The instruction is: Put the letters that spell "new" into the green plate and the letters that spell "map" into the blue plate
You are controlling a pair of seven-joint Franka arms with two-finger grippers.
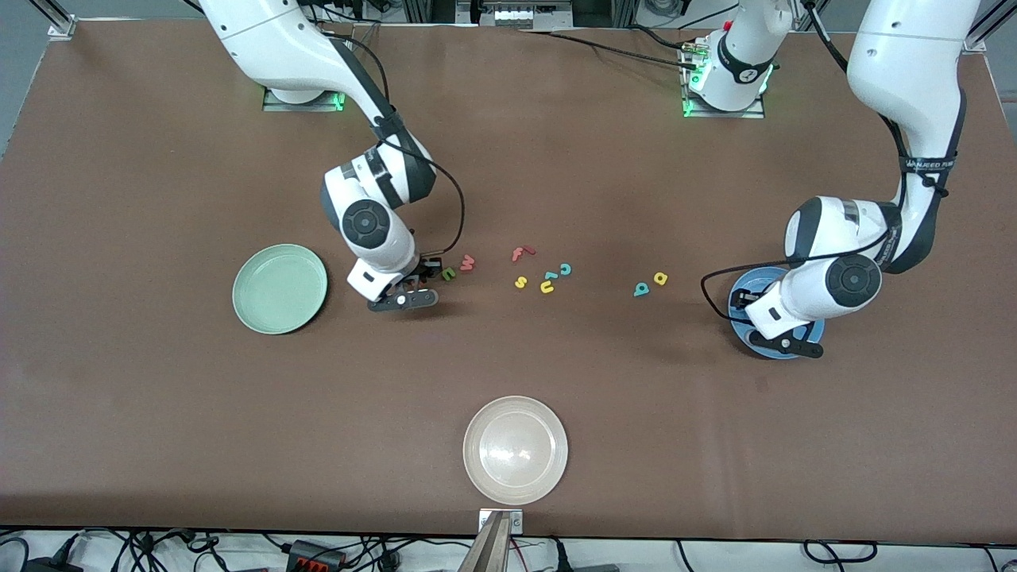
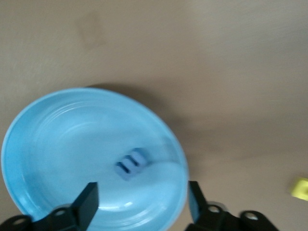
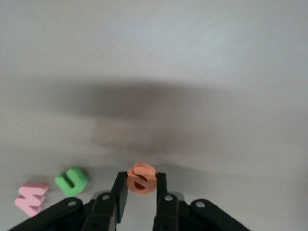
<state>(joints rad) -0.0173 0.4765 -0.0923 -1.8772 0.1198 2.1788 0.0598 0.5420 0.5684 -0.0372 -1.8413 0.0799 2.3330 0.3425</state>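
My right gripper is shut on the orange "e", low over the table beside the green plate. The dark green "n" and pinkish "w" lie close by, also seen in the right wrist view as the "n" and "w". My left gripper hangs open over the blue plate, where the blue "m" lies loose. The teal "a" and yellow "p" rest on the table between the middle cluster and the blue plate.
A cluster of other letters sits mid-table: red "f", teal "c", yellow "s", yellow "u". A whitish-beige plate stands near the front edge.
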